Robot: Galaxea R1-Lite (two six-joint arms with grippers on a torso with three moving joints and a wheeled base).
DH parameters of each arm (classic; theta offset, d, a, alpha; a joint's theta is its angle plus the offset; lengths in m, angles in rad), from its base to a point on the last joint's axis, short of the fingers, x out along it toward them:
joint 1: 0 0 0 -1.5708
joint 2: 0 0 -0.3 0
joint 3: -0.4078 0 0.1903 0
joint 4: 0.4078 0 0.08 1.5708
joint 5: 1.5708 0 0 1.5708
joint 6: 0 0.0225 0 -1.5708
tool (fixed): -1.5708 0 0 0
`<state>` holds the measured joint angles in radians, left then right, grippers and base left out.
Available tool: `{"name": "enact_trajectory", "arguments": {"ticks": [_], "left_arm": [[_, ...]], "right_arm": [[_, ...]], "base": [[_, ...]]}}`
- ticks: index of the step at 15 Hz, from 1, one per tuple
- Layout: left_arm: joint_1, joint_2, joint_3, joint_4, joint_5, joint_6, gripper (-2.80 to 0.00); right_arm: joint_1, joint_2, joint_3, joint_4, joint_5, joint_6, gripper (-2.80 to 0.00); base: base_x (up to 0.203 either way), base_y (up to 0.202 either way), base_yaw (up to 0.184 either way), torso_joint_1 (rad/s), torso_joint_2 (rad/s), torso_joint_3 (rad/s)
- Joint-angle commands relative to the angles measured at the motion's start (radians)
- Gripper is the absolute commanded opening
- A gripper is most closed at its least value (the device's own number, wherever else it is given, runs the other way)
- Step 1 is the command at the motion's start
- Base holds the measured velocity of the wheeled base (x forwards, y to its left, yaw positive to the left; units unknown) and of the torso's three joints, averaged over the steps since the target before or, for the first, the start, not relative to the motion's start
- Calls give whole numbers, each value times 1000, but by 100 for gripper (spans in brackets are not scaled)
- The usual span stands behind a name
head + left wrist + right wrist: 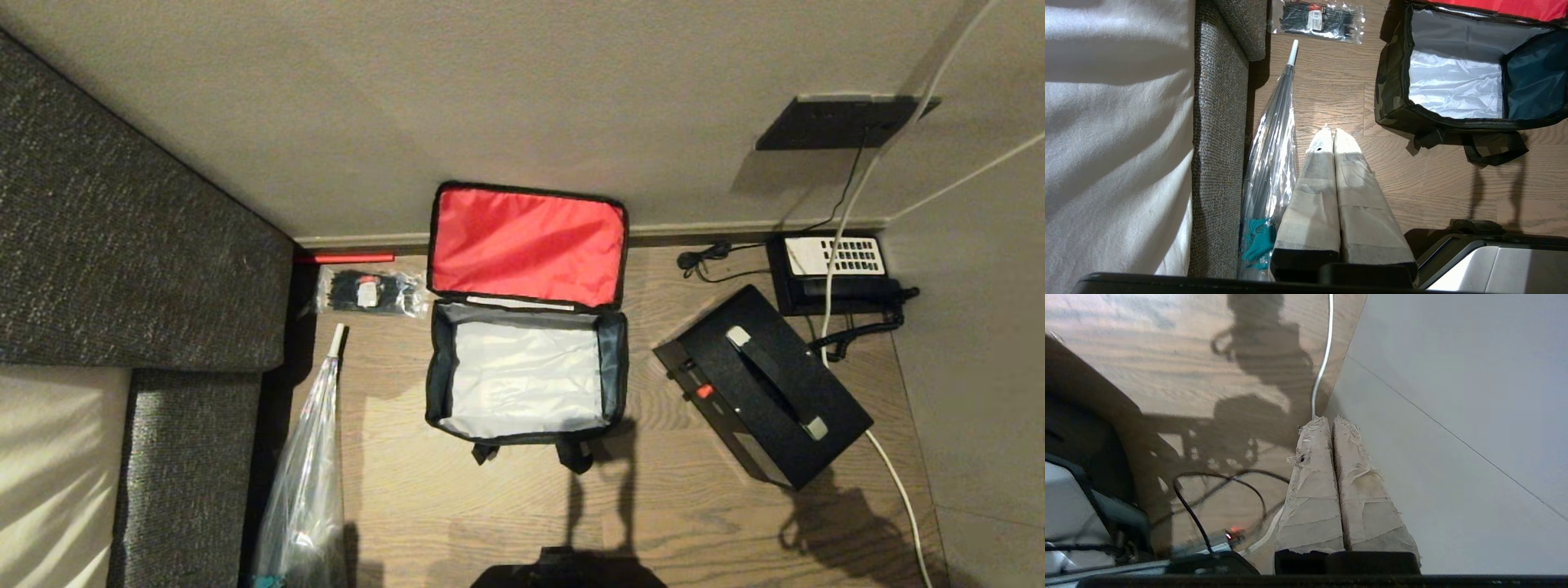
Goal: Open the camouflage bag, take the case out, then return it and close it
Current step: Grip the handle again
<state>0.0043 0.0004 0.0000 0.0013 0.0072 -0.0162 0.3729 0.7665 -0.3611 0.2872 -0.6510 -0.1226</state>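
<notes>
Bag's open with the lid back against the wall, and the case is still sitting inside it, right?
Not quite. The camouflage bag is open with its red-lined lid against the wall, but it is empty: the head view shows only its silver lining. The case lies on the floor beside the bag, toward the telephone.

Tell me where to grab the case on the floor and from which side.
Grip the strap handle on the case, coming from above. The case lies flat, top up, right of the open bag, and the handle runs lengthwise along its middle, so close across the strap.
</notes>
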Motion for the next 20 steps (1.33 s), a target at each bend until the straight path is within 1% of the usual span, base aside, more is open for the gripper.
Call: {"name": "enact_trajectory", "arguments": {"ticks": [1, 3, 4, 5, 7, 8, 9, 10, 12, 14, 16, 20], "left_arm": [[0, -2, 3, 0, 0, -1, -280], [0, -2, 3, 0, 0, -1, -280], [0, -2, 3, 0, 0, -1, -280], [0, -2, 3, 0, 0, -1, -280], [0, -2, 3, 0, 0, -1, -280], [0, -2, 3, 0, 0, -1, -280], [0, -2, 3, 0, 0, -1, -280], [0, -2, 3, 0, 0, -1, -280], [0, -2, 3, 0, 0, -1, -280], [0, -2, 3, 0, 0, -1, -280], [0, -2, 3, 0, 0, -1, -280], [0, -2, 3, 0, 0, -1, -280]], "right_arm": [[-45, -58, -1, -8, 46, 5, -280], [-113, -151, 10, -54, 239, 16, -280], [-155, -205, 28, -100, 358, 21, -280], [-195, -253, 66, -162, 515, 30, -280], [-261, -352, 183, -270, 790, 40, -280], [-282, -389, 250, -305, 841, 40, -280], [-299, -426, 301, -326, 852, 43, -280], [-319, -486, 322, -336, 851, 53, -280], [-349, -569, 331, -340, 827, 74, -280], [-357, -639, 351, -353, 699, 18, -280], [-359, -730, 357, -298, 675, 36, -280], [-359, -765, 361, -287, 669, 55, -280]], "base": [[0, 0, 0, 0, 0, 0], [0, 0, 0, 0, 0, 0], [0, 0, 0, 0, 0, 0], [0, 0, 0, 0, 0, 0], [0, 0, 0, 0, 0, 0], [0, 0, 0, 0, 0, 0], [0, 0, 0, 0, 0, 0], [0, 0, 0, 0, 0, 0], [0, 0, 0, 0, 0, 0], [0, 0, 0, 0, 0, 0], [0, 0, 0, 0, 0, 0], [0, 0, 0, 0, 0, 0]]}}
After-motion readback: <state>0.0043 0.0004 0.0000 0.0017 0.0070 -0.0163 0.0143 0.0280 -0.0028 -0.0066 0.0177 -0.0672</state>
